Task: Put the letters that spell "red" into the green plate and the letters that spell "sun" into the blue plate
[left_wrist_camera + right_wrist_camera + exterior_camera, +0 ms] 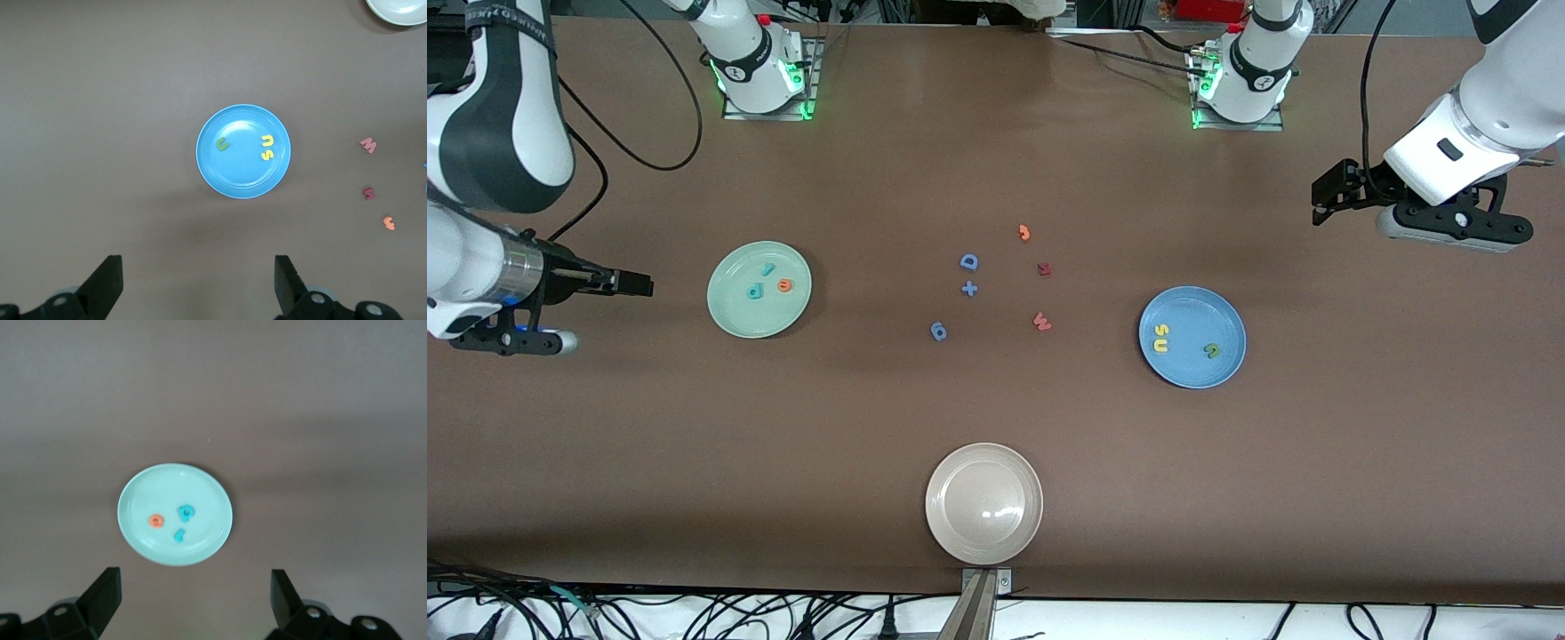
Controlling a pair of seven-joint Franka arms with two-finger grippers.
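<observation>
Both grippers hang empty with fingers spread wide. From the front, the left gripper [1325, 197] is up over bare table at the left arm's end, and the right gripper [636, 284] hovers just beside the green plate [734, 316] at the right arm's end. On that plate lie the r [767, 268], the e [784, 285] and the d [755, 291]. The blue plate [1200, 369] holds the s [1162, 331] close to the u [1160, 346], with the n [1211, 350] a little apart. Between the plates stay the spare letters: D [968, 261], a plus [968, 288], a blue q-like one [938, 332], an orange piece [1024, 233], a dark red one [1044, 268] and the w [1041, 321]. A beige plate [938, 524] sits bare, nearest the camera. The left wrist view looks straight down on the blue plate, all three letters inside its rim, black fingers [107, 283] parted below it. The right wrist view shows the green plate the same way, three letters well inside. By my reckoning both words are sorted and nothing is left; the arms look parked.
</observation>
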